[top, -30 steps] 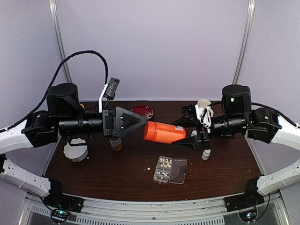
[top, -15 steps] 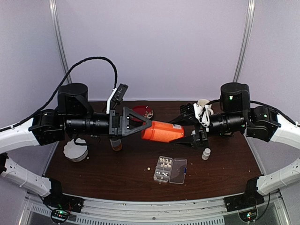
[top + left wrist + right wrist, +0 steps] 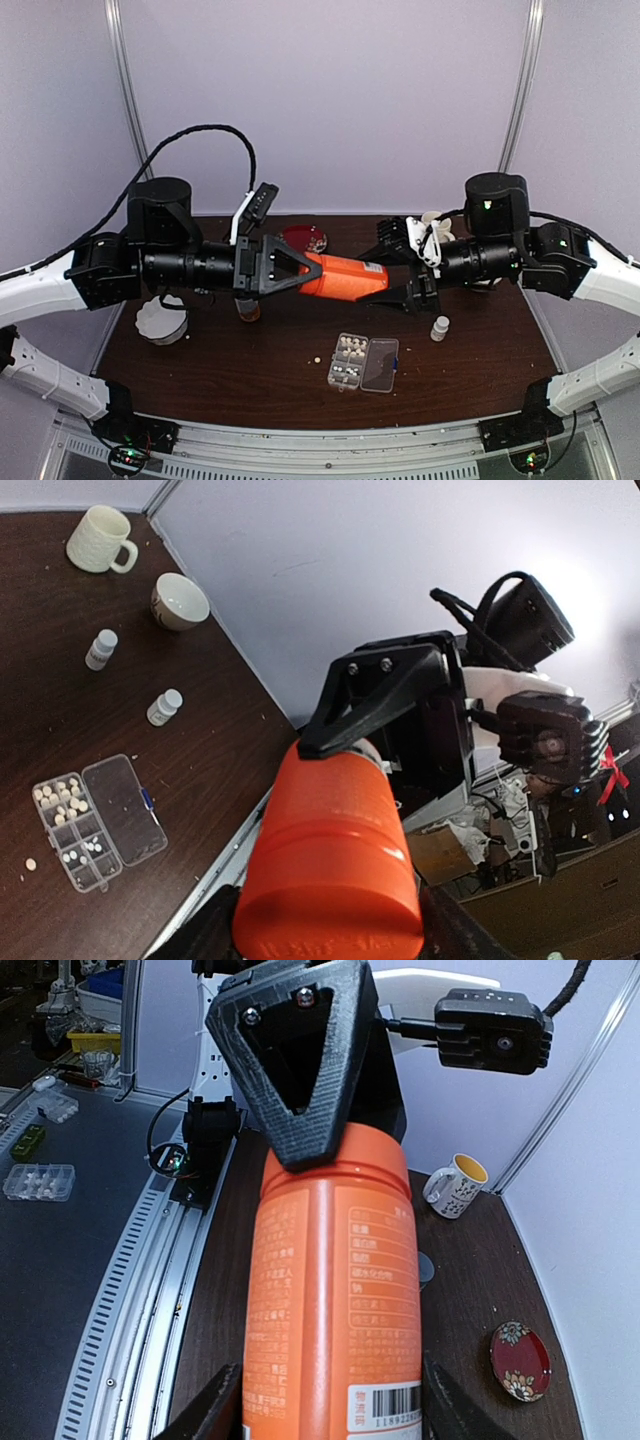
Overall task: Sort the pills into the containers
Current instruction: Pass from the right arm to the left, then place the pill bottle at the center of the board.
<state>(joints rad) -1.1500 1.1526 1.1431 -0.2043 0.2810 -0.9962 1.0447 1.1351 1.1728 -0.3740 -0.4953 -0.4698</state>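
The clear organiser box (image 3: 362,362) lies open on the table near the front, its compartments holding cream pills (image 3: 348,358); one loose pill (image 3: 318,360) lies to its left. The box also shows in the left wrist view (image 3: 100,820). My right gripper (image 3: 395,278) is shut on the base end of the orange bottle (image 3: 345,280), held level above the table. My left gripper (image 3: 300,272) has its jaws on both sides of the orange cap (image 3: 330,920), closing on it. In the right wrist view the bottle (image 3: 335,1290) fills the middle between my fingers.
A small white bottle (image 3: 439,328) stands right of the box; a second one shows in the left wrist view (image 3: 100,648). A white bowl (image 3: 162,320) and an amber bottle (image 3: 247,308) are on the left. A red plate (image 3: 305,238) and a mug (image 3: 432,222) stand at the back.
My left arm has moved right, and its jaws have come around the orange cap. The right gripper has kept hold of the bottle and shifted it slightly left.
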